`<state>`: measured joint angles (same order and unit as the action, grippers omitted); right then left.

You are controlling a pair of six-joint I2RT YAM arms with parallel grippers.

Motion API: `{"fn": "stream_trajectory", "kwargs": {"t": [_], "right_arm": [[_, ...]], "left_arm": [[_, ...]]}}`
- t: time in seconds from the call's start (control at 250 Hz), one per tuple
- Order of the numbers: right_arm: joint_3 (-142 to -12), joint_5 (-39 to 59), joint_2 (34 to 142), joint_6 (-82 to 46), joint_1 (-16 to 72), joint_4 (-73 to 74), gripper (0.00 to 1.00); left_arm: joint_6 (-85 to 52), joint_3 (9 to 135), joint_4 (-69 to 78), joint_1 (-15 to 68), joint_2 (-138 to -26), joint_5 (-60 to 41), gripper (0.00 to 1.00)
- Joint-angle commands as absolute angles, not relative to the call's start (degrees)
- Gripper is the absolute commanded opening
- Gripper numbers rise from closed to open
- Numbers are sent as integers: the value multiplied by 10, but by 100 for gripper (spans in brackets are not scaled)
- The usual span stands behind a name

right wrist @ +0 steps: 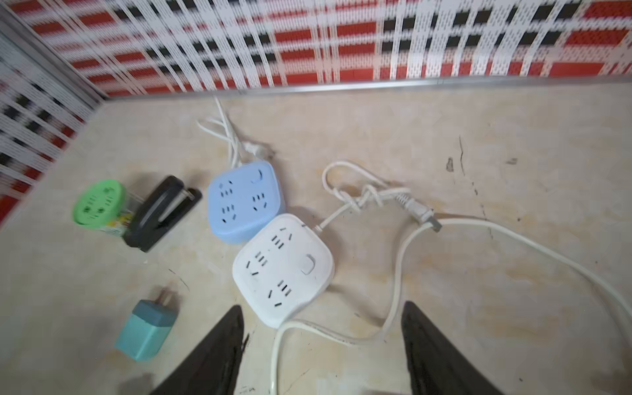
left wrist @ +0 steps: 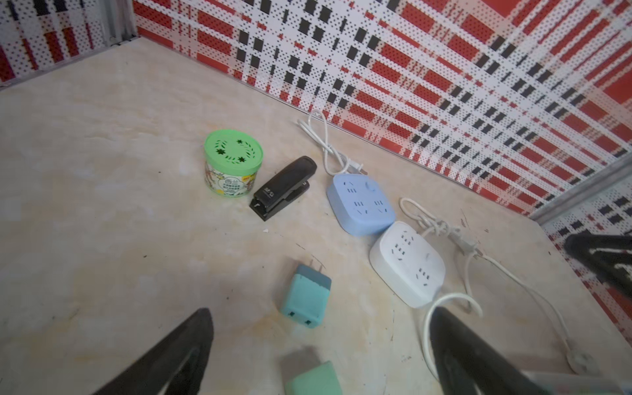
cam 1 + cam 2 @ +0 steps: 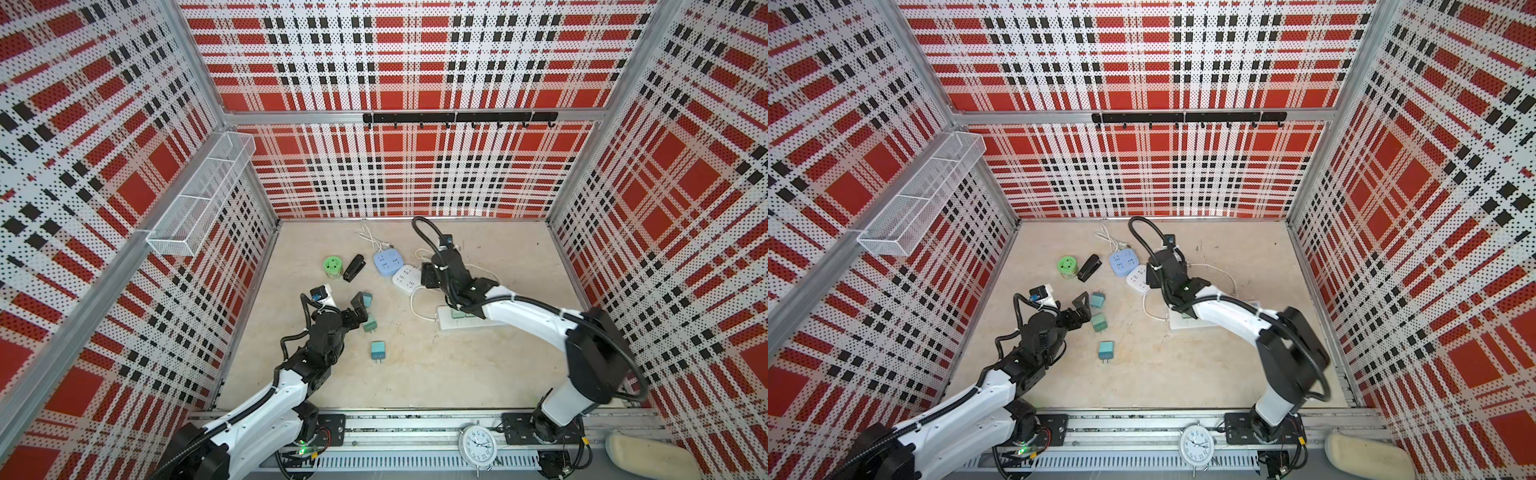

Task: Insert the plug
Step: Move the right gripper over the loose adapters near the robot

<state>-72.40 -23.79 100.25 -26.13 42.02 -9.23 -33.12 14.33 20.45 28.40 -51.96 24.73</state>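
Nothing is inserted in the white socket [image 1: 283,270] yet: plugs [image 3: 378,351] lie loose near it, with the left gripper [image 3: 359,309] spread empty among them and the right gripper [image 1: 323,306] spread empty just beside it.

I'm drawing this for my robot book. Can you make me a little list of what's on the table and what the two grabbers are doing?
Teal plugs: three, loose on the table
Blue socket: empty, beside the white socket
White socket: empty too
Left gripper: open, holding nothing, by two of the plugs
Right gripper: open, holding nothing, near the white socket
Other things: green tin, black stapler
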Motion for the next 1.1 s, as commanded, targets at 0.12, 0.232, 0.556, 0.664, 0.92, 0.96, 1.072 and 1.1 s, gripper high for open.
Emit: {"fn": "stream_trajectory", "kwargs": {"t": [0.12, 0.232, 0.556, 0.664, 0.92, 0.96, 1.072, 1.1], "right_arm": [[-987, -216, 1209, -268, 422, -269, 79], [-1091, -215, 1286, -262, 421, -327, 80], [-1252, -189, 1411, -261, 411, -366, 80], [-1279, -154, 1437, -263, 410, -363, 80], [-1248, -201, 1422, -273, 410, -362, 77], [-1225, -215, 1410, -277, 410, -354, 74], [-1155, -242, 1372, -294, 406, -321, 70], [-1144, -243, 1366, -297, 405, -317, 70]], "left_arm": [[-414, 109, 317, 246, -571, 255, 99], [-406, 129, 316, 247, -586, 234, 99], [-402, 140, 262, 245, -552, 238, 99], [-396, 138, 261, 245, -541, 238, 99], [-402, 138, 258, 244, -531, 231, 99], [-403, 138, 259, 245, -531, 227, 99], [-406, 139, 259, 245, -530, 221, 99], [-406, 140, 259, 245, -530, 219, 99]]}}
